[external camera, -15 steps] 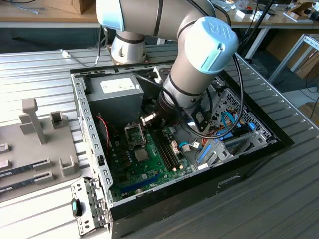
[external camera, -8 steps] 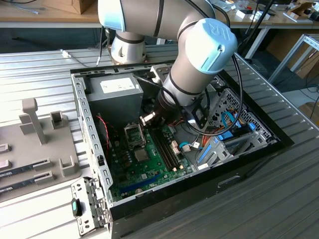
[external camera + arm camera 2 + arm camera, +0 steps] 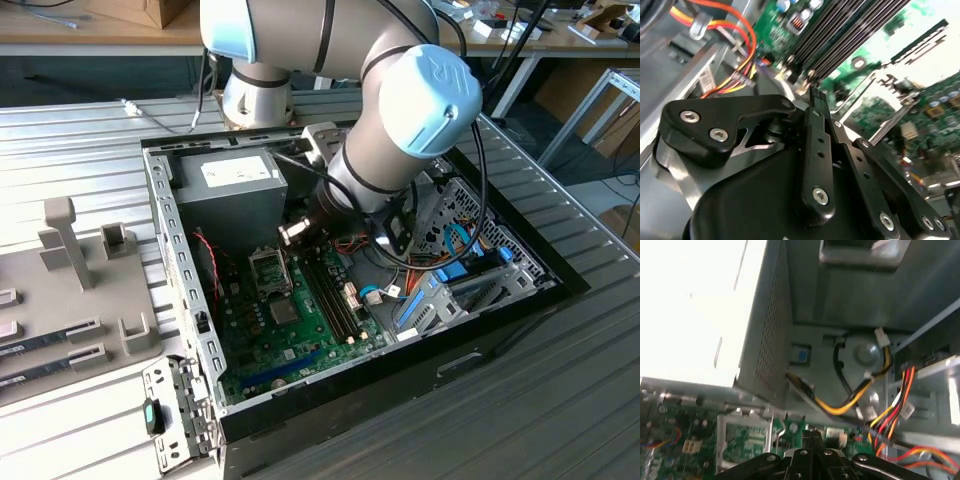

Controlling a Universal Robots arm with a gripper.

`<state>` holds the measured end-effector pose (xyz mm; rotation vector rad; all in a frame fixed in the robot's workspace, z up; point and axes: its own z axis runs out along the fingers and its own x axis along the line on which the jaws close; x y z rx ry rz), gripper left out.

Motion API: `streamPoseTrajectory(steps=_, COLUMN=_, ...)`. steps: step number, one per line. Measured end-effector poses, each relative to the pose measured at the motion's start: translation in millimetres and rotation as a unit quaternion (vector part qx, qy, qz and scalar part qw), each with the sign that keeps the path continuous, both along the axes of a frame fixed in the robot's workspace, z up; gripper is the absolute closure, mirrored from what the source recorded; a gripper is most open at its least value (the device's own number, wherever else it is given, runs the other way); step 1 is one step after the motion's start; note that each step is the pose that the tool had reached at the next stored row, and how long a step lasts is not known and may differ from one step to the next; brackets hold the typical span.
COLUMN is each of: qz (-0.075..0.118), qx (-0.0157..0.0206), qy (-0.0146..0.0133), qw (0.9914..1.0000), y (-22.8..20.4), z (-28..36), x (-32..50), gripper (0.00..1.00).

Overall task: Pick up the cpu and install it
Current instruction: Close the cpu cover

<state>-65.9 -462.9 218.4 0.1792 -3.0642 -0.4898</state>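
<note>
In the exterior view, your arm reaches down into the open case [image 3: 184,290]. The pincer [image 3: 290,233] hangs low over the board [image 3: 300,335], just beside the grey supply box [image 3: 230,190]. It is above the socket [image 3: 270,268] and near the long memory slots [image 3: 330,290]. You cannot tell from here where the cpu lies relative to the pincer. The socket looks dark, and what sits in it is too small to make out.

In the second wrist view, the pincer [image 3: 815,95] is narrow, its two thin black fingertips [image 3: 813,99] pressed together with nothing visible between them. Past the tips is the shiny hinged frame [image 3: 885,95] on the green board, and the slots [image 3: 840,35] run off beyond it. Orange and yellow wires [image 3: 740,30] pass close to the linkage.

In the first wrist view, the pincer [image 3: 810,436] again shows its fingers closed against each other. The frame [image 3: 746,440] lies just beside the tips, with green board showing inside it. The supply box [image 3: 700,310] is brightly lit, and yellow and black cables [image 3: 850,400] curve along the case wall behind.
</note>
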Motion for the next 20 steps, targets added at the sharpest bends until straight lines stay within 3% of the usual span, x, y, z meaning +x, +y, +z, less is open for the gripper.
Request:
streamPoseTrajectory(steps=2, qz=0.005, qx=0.0134, qy=0.0004, qw=0.9999, y=0.5, z=-0.2, x=0.1, gripper=0.89)
streamPoseTrajectory(steps=3, qz=0.011, qx=0.0169, qy=0.0005, qw=0.99979, y=0.5, z=-0.4, x=0.2, gripper=0.89)
streamPoseTrajectory(steps=5, qz=0.042, qx=0.026, qy=0.0009, qw=0.99878, y=0.6, z=-1.4, x=0.2, gripper=0.89)
streamPoseTrajectory(steps=6, qz=0.06, qx=0.0287, qy=0.0014, qw=0.99777, y=0.5, z=-2.1, x=0.1, gripper=0.89)
streamPoseTrajectory(steps=10, qz=0.092, qx=0.0297, qy=0.0023, qw=0.99531, y=0.6, z=-5.3, x=0.3, gripper=0.89)
streamPoseTrajectory(steps=17, qz=0.125, qx=0.0301, qy=0.004, qw=0.99169, y=1.7, z=-11.1, x=4.1, gripper=0.89)
streamPoseTrajectory(steps=20, qz=0.146, qx=0.03, qy=0.0048, qw=0.98883, y=2.1, z=-13.4, x=4.3, gripper=0.89)
